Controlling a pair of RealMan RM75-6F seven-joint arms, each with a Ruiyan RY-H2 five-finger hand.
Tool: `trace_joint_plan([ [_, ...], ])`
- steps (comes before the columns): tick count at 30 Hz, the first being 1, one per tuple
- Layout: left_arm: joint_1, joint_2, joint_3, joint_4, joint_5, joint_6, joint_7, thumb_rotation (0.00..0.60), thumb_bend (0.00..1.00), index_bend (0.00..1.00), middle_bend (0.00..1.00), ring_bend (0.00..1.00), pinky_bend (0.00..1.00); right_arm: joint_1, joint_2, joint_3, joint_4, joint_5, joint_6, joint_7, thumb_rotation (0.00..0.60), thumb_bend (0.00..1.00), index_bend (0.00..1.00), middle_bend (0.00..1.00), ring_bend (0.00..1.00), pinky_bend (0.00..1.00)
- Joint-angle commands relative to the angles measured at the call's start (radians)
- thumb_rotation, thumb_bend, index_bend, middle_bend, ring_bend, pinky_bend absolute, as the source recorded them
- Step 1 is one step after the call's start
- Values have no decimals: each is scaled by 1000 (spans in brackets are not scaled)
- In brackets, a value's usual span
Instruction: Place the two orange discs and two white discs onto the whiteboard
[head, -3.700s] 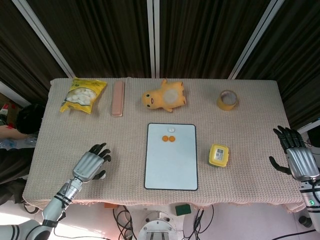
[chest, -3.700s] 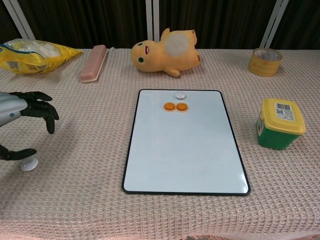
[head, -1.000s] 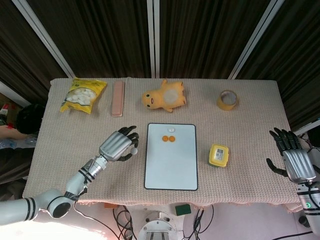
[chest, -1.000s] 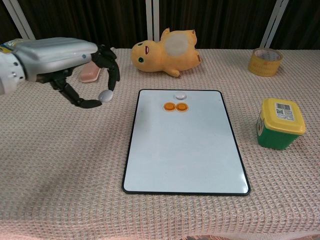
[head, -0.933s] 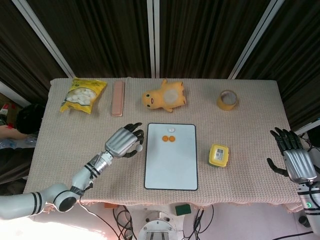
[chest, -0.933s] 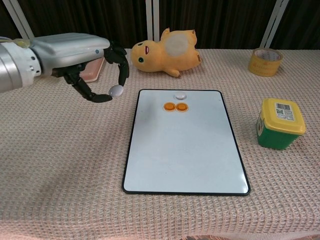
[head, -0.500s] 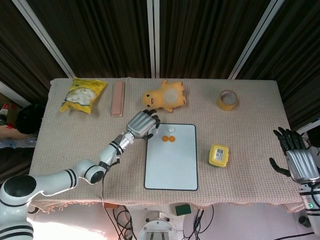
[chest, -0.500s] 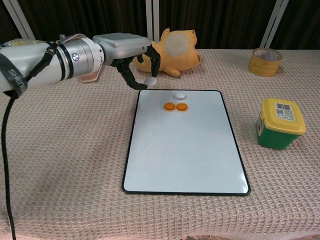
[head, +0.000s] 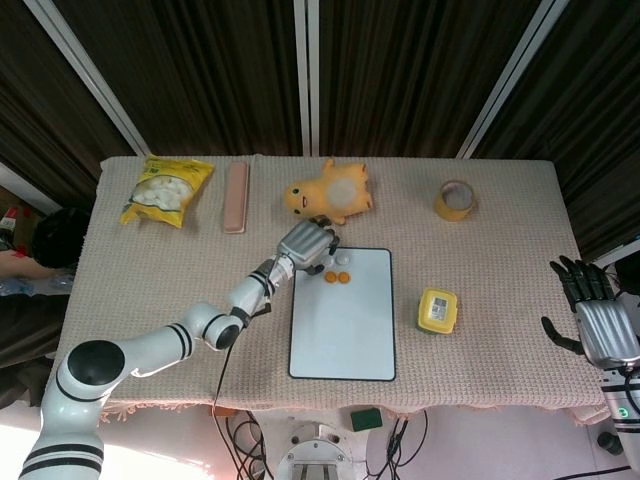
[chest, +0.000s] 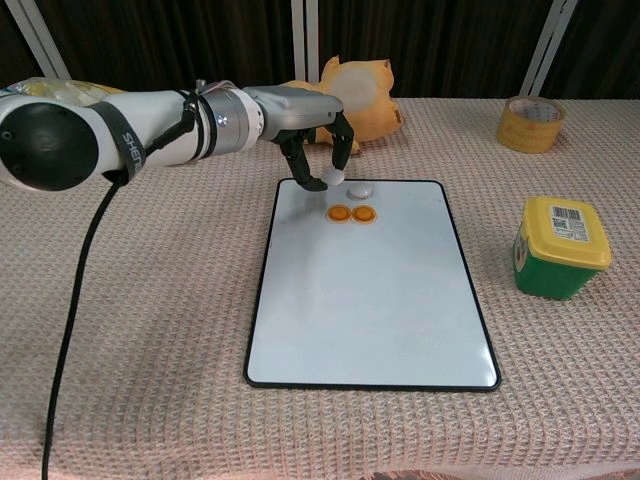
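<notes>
Your left robot hand (chest: 318, 130) reaches over the top left corner of the whiteboard (chest: 370, 300), fingers curled down, and it pinches a white disc (chest: 334, 177) between thumb and a fingertip just above the board's upper edge. A second white disc (chest: 360, 188) already lies on the whiteboard at its top edge, just right of the one you hold. The two orange discs (chest: 351, 213) sit side by side on the whiteboard directly below that white disc, touching or nearly touching each other. The rest of the whiteboard's surface is bare white.

Your right robot hand (head: 597, 315) hangs well to the right of the whiteboard, past the edge of the bench (chest: 150, 330), fingers spread and holding nothing.

Right of the whiteboard stands a small green container with a yellow lid (chest: 561, 247); the lid is on, so you cannot see what is inside. Behind the whiteboard lies a yellow plush toy (chest: 355, 100), partly hidden by your left robot hand in the chest view. Far behind and left of the whiteboard are a pink case (head: 236, 197) and a yellow snack bag (head: 165, 190); behind and right of it sits a roll of tape (chest: 530, 123).
</notes>
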Motion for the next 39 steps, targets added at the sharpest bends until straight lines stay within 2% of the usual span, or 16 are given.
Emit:
trace_joint_plan([
  [1, -20, -14, 1, 34, -25, -21, 1, 600, 312, 527, 356, 161, 266, 0, -2, 1, 8, 3, -4, 8, 600, 338, 0, 0, 0, 0],
  [10, -40, -45, 14, 81, -50, -25, -6, 600, 312, 529, 351, 161, 194, 5, -7, 3, 23, 6, -15, 24, 600, 338, 0, 0, 0, 0],
  [25, -49, -97, 40, 195, -42, -40, -54, 600, 312, 532, 350, 160, 184, 7, -11, 4, 34, 9, -23, 31, 600, 339, 0, 0, 0, 0],
  [39, -59, -121, 45, 234, -16, -47, -102, 600, 313, 535, 350, 161, 184, 6, -10, 4, 36, 13, -28, 31, 600, 339, 0, 0, 0, 0],
])
